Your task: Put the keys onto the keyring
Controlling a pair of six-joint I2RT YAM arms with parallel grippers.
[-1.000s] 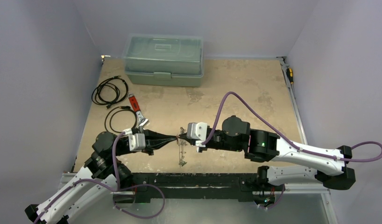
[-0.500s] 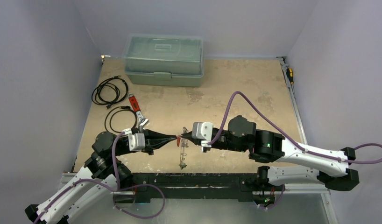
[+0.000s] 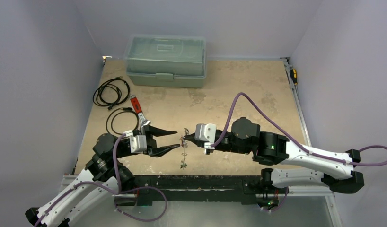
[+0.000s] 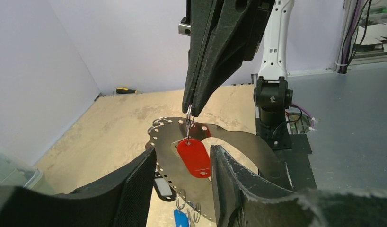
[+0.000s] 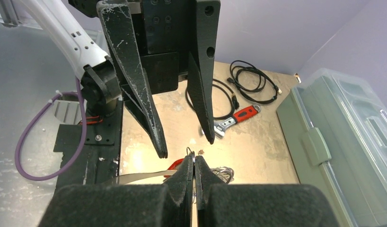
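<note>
The keyring (image 4: 239,142) is a wide flat silvery hoop with small holes along its edge. It hangs upright in the air between both grippers (image 3: 184,158). A red-headed key (image 4: 194,156) hangs on a small split ring at its top. Blue (image 4: 182,218) and black (image 4: 159,185) keys hang lower on the keyring. My right gripper (image 3: 186,140) is shut on the red key's split ring (image 5: 191,152) and carries the whole bundle. My left gripper (image 3: 175,140) is open, its fingers on either side of the red key (image 4: 183,151) without touching it.
A red-handled wrench (image 3: 138,111) and two coiled black cables (image 3: 111,91) lie left of the grippers. A closed green toolbox (image 3: 166,60) stands at the back. A screwdriver (image 3: 293,75) lies by the right wall.
My left gripper was shut on the red key half a second ago; it has opened and let go. My right gripper still holds the ring, and the keyring hangs from it.
</note>
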